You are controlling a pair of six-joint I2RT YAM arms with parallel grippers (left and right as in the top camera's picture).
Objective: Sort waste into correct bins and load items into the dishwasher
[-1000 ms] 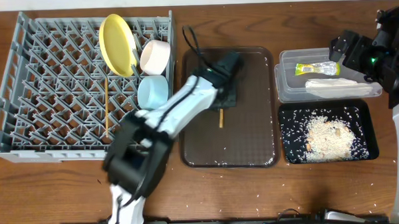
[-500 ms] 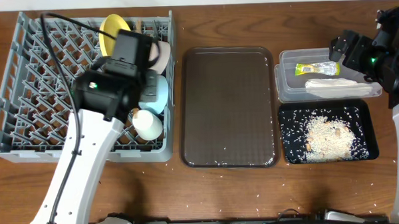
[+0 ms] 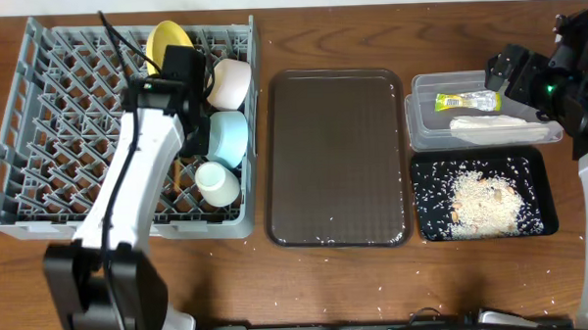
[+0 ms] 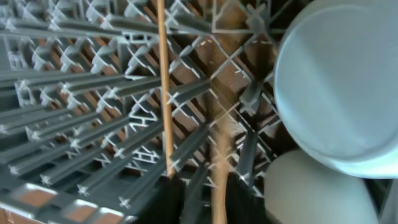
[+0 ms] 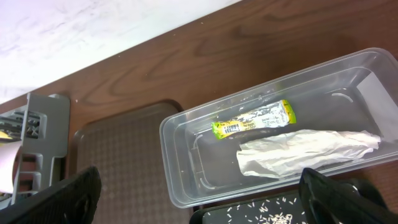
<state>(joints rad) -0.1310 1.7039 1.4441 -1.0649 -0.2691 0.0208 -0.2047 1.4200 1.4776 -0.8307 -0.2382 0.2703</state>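
The grey dish rack [image 3: 40, 193] holds the yellow plate [image 3: 162, 42], white bowl [image 3: 230, 81], blue bowl [image 3: 226, 138] and white cup [image 3: 217, 182]. My left gripper [image 3: 183, 159] reaches down into the rack just left of the blue bowl. In the left wrist view its jaws stand close together [image 4: 208, 205] with one chopstick [image 4: 219, 168] between them. The other chopstick [image 4: 163, 93] lies on the lattice beside it. My right gripper [image 5: 199, 208] is wide open and empty above the clear tub [image 3: 420, 121], which holds the wrapper [image 3: 463, 101] and napkin [image 3: 499, 126]. Rice and scraps [image 3: 482, 203] lie in the black tray [image 3: 424, 224].
The brown serving tray [image 3: 335, 154] lies between the rack and the bins, with a few rice grains on it and along its front edge. The blue bowl [image 4: 339, 87] and white cup [image 4: 311, 193] stand close to the right of my left gripper.
My left arm went from the brown tray to the rack and lowered beside the blue bowl. The chopstick is gone from the tray. The white cup now stands in the rack. The right arm has not moved.
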